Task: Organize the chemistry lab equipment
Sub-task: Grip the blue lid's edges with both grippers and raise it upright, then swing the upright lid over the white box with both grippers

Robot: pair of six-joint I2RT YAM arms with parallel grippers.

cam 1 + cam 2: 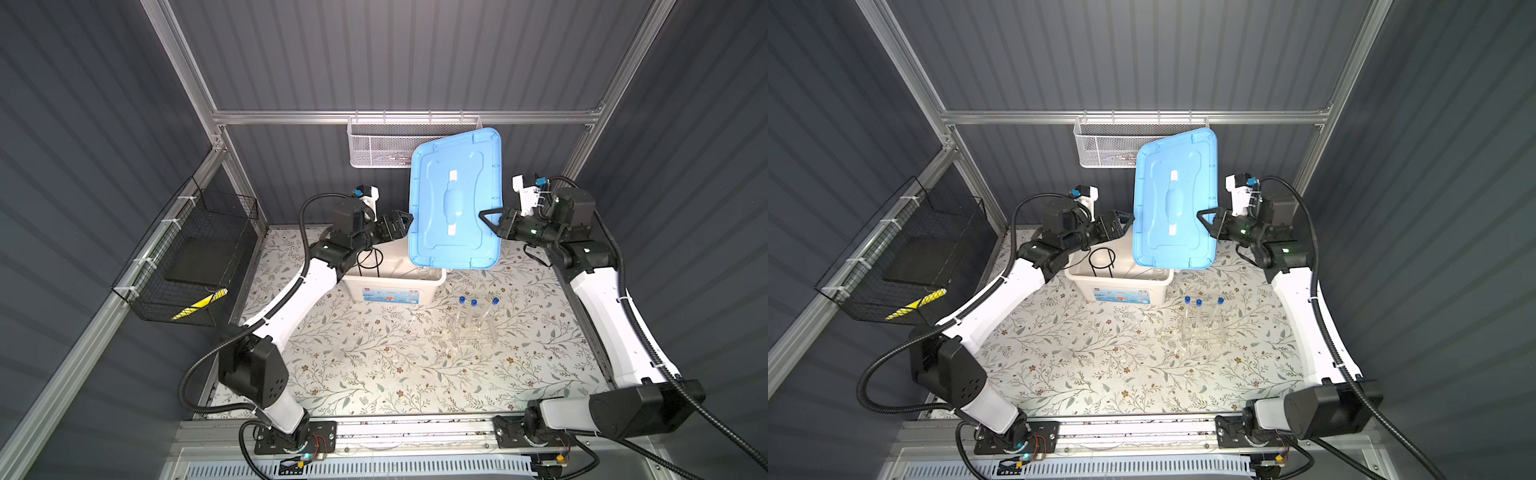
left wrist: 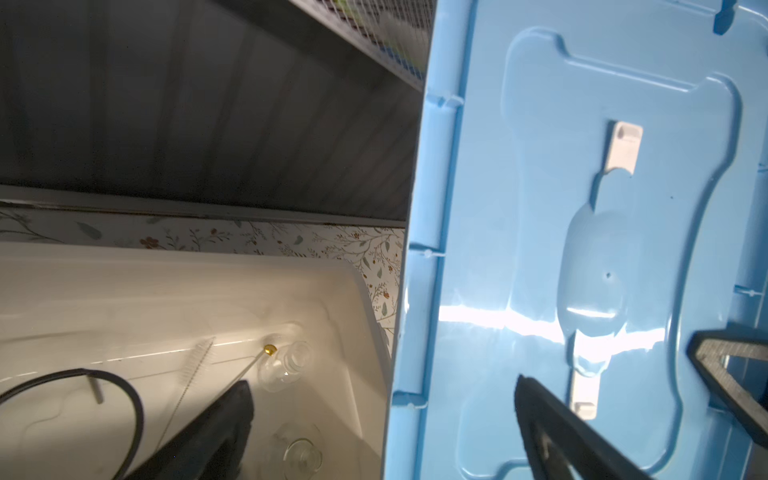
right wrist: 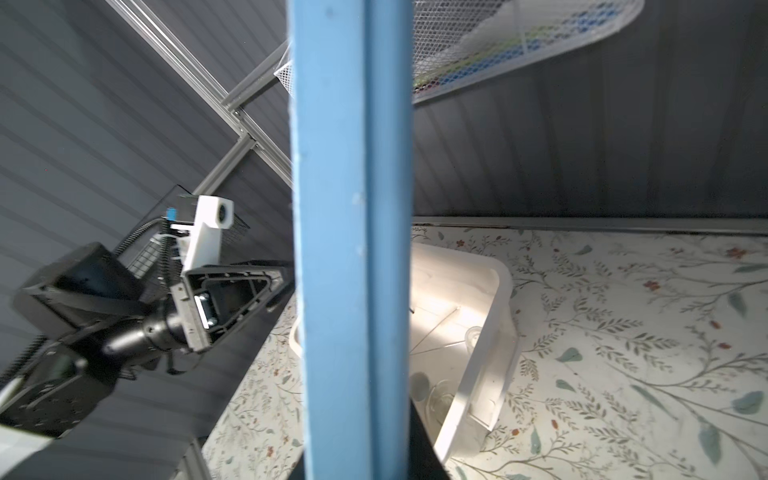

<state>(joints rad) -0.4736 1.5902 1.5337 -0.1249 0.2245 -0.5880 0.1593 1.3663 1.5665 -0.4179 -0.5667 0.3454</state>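
- Lid removal in hand: right gripper [image 1: 488, 218] clamped on blue lid [image 1: 455, 199] above white storage box [image 1: 390, 286]; left gripper [image 1: 402, 222] released, jaws astride lid's opposite edge.
- 3 capped test tubes [image 1: 473, 313] racked in front of box.
- Next, likely: setting lid aside, clear of box.

Light falls from overhead: the table [image 1: 374, 374] is bright, the walls [image 1: 83, 124] dim. Shadows on the table are faint and soft-edged.

In the left wrist view a white glare band crosses the lid [image 2: 519, 320] just ahead of the left gripper [image 2: 382, 382]. The box [image 2: 166, 291] floor below that gripper is dimly lit. The gripper's fingers [image 2: 216, 436] are dark and blurred.

In the right wrist view the lid's edge sits close to the lens, soft and out of focus.

Both top views splay the frame [image 1: 374, 117] toward the picture edges. The tubes [image 1: 473, 316], well short of the right gripper [image 1: 484, 216], barely show but for blue caps.
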